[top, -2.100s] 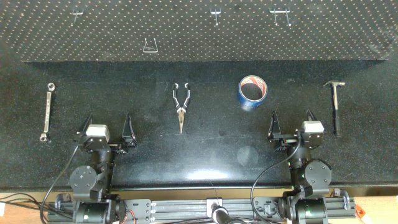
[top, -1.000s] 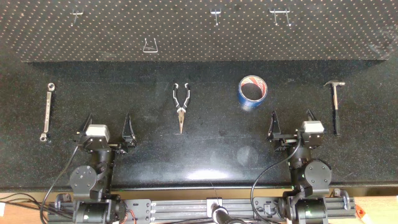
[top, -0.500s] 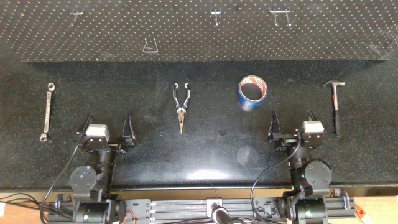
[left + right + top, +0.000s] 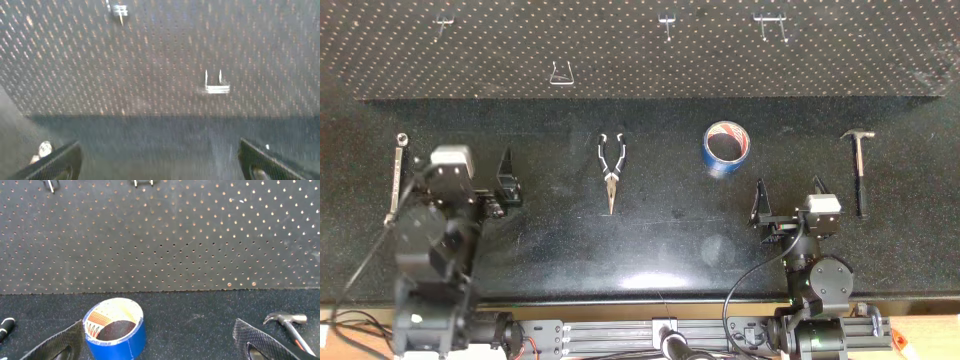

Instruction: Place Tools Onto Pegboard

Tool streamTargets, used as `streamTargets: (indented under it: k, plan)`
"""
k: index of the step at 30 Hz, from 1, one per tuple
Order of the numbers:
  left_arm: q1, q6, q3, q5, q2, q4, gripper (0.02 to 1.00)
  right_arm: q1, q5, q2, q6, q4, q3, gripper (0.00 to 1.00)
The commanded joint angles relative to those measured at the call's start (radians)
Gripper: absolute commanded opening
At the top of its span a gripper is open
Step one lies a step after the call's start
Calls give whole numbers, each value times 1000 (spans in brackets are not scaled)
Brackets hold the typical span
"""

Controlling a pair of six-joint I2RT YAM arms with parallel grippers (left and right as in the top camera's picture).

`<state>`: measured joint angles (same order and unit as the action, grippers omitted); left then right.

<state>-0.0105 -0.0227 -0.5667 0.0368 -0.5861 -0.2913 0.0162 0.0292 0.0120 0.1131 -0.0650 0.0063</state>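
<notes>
Several tools lie on the black table in front of the pegboard point(image 4: 640, 50): a wrench point(image 4: 395, 180) at far left, pliers point(image 4: 611, 165) with white handles in the middle, a blue tape roll point(image 4: 726, 147) and a hammer point(image 4: 859, 170) at right. My left gripper point(image 4: 470, 158) is open and empty just right of the wrench, whose ring end point(image 4: 45, 148) shows beside one finger point(image 4: 55, 162). Near the front, between tape and hammer, my right gripper point(image 4: 788, 195) stands open and empty. Its wrist view shows the tape roll point(image 4: 116, 327) and the hammer point(image 4: 285, 320).
Metal hooks stick out of the pegboard: a loop hook point(image 4: 560, 73) at lower left and others along the top point(image 4: 442, 20) point(image 4: 666, 20) point(image 4: 770, 22). A double-prong hook point(image 4: 217, 85) faces the left wrist camera. The table's front edge runs just before the arm bases.
My left arm has swung up the table and to the left, ending close beside the wrench. The right arm and all the tools have stayed put.
</notes>
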Motion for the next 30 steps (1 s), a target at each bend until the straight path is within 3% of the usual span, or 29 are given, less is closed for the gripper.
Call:
streamTargets:
  k: [1, 3, 5, 8, 10, 12, 17, 19, 22, 24, 25, 27, 30]
  plan:
    - [77, 15, -333, 66, -163, -241, 993, 5, 12, -11, -14, -5, -2, 963]
    - [194, 69, -474, 68, -224, -447, 993, 5, 12, -11, -14, -5, -2, 963]
    - [322, 355, -577, 68, -301, -657, 993, 5, 12, -11, -14, -5, -2, 963]
    - [454, 394, -592, 59, -377, -781, 993, 5, 12, -11, -14, -5, -2, 963]
    - [632, 420, -592, -6, -386, -795, 993, 5, 12, -11, -14, -5, -2, 963]
    - [785, 616, -592, -154, -392, -876, 993, 5, 12, -11, -14, -5, -2, 963]
    - [805, 623, -591, -154, -492, -954, 993, 5, 12, -11, -14, -5, -2, 963]
    - [875, 623, -591, -154, -530, -918, 993, 5, 12, -11, -14, -5, -2, 963]
    - [1086, 635, -591, -362, -555, -853, 993, 5, 12, -11, -14, -5, -2, 963]
    - [1182, 793, -591, -515, -597, -829, 993, 5, 12, -11, -14, -5, -2, 963]
    - [1191, 833, -591, -534, -634, -795, 993, 5, 12, -11, -14, -5, -2, 963]
    - [1178, 848, -591, -523, -700, -711, 996, 5, 12, -11, -14, -5, -2, 963]
    - [1105, 851, -591, -433, -873, -623, 993, 5, 12, -11, -14, -5, -2, 963]
